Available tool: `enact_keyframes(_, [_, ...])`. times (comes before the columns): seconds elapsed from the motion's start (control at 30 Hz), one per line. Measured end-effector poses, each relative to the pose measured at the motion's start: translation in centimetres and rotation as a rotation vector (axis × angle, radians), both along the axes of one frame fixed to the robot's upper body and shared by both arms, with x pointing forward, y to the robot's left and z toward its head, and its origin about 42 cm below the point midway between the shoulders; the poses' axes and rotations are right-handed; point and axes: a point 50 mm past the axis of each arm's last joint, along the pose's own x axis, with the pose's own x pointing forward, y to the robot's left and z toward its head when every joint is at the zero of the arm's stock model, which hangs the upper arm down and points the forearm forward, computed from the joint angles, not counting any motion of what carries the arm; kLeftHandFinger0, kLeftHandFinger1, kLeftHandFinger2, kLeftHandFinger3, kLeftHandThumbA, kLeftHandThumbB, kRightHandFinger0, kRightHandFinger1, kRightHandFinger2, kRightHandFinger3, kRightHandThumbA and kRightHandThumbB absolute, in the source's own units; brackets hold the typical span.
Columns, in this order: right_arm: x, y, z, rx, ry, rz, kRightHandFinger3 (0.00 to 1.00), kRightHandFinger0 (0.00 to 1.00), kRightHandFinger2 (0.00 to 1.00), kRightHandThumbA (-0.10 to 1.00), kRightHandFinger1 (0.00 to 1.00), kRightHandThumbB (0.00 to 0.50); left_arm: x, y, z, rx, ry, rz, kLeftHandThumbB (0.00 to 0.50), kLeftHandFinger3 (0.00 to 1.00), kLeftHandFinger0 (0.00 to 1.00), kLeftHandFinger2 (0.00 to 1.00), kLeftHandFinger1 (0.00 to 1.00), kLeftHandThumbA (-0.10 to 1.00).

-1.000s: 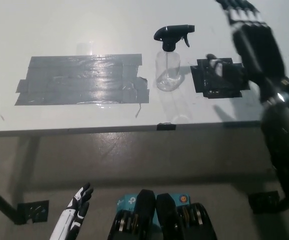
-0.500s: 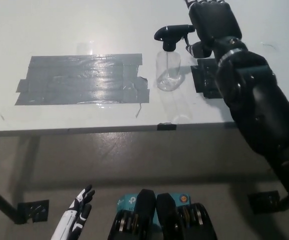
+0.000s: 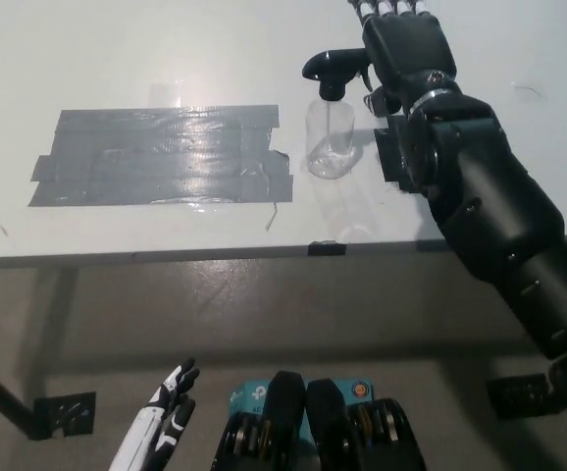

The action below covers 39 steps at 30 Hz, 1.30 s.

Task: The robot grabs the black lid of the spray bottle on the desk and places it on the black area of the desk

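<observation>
We read no labels; right hand (image 3: 406, 49) beside the bottle (image 3: 330, 137) lid (image 3: 335, 67), grip hidden; left hand (image 3: 171, 407) spread, empty.

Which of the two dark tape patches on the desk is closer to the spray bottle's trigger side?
The small black patch, largely hidden under the right hand; the large grey patch lies on the opposite side.

Spray bottle (image 3: 330, 137) stands on desk (image 3: 166, 49), right of tape patch (image 3: 161, 157).

Black right robot hand (image 3: 401, 44) beside spray bottle (image 3: 331, 118), white desk (image 3: 166, 49)
</observation>
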Motion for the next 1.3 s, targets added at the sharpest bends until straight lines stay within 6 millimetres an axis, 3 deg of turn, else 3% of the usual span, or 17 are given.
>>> enact_keyframes(0.43, [0.8,-0.3,-2.4,-0.019,0.039,-0.051,1.00,1.00,1.00,0.87,1.00,0.357,0.0,-0.5,0.0,0.028,-0.002,-0.027,0.263,1.00,1.00,1.00,1.00,1.00])
enact_keyframes(1.3, [1.2,2.4,0.6,-0.013,-0.041,-0.020,1.00,1.00,1.00,0.89,1.00,0.367,0.6,-0.2,0.4,0.066,-0.020,-0.044,0.243,1.00,1.00,1.00,1.00,1.00])
